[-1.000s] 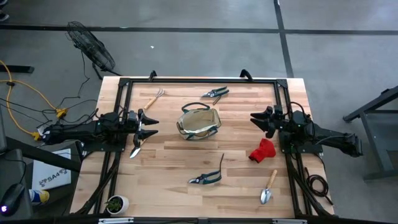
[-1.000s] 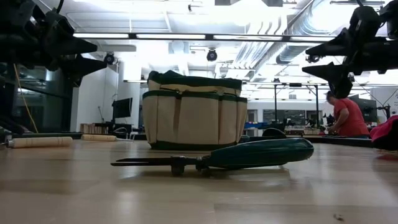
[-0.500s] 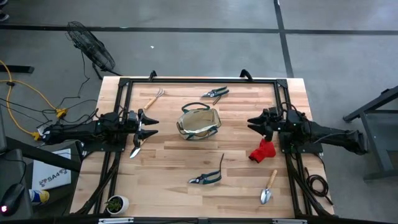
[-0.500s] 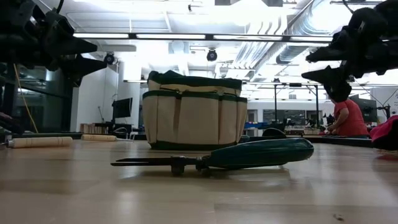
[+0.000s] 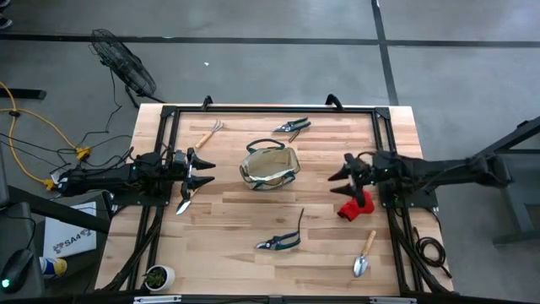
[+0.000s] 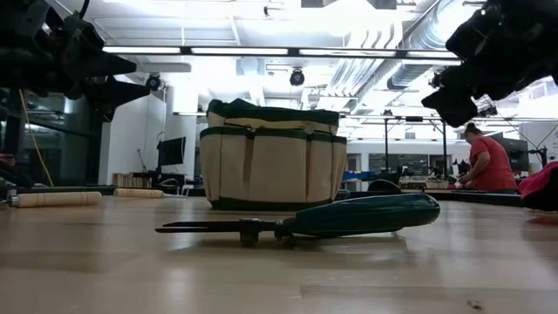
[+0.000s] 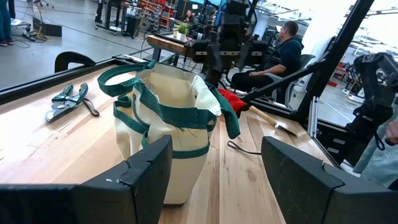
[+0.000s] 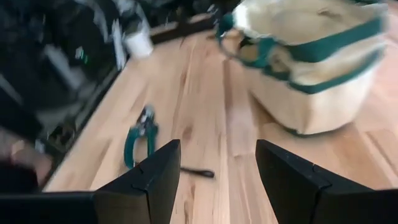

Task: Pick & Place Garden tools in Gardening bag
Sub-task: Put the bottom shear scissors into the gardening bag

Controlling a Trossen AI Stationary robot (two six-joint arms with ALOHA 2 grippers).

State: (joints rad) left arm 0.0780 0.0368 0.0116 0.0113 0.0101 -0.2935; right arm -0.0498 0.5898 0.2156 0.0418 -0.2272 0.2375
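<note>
The beige gardening bag [image 5: 270, 167] with green trim stands upright mid-table, mouth up. Around it on the wood lie the garden tools: shears [image 5: 291, 127] far, shears [image 5: 278, 243] near, a hand rake [image 5: 208, 133] far left, a trowel [image 5: 364, 255] near right, another trowel [image 5: 184, 203] below my left arm, and a red glove [image 5: 356, 205]. My left gripper [image 5: 207, 171] hovers open left of the bag. My right gripper [image 5: 339, 181] hovers open, right of the bag and just beyond the glove. Its wrist view shows bag [image 8: 311, 62] and near shears [image 8: 140, 140].
Black frame rails [image 5: 164, 152] run along the table's left, right and far sides. A thin black cord [image 5: 301, 218] lies near the near shears. A small potted plant [image 5: 159, 275] sits at the near left corner. People [image 6: 488, 161] are in the room behind.
My right gripper has moved toward the near edge and a little toward the bag, rolling and tipping its fingers downward. It now hangs over the far side of the red glove. Its fingers stay open.
</note>
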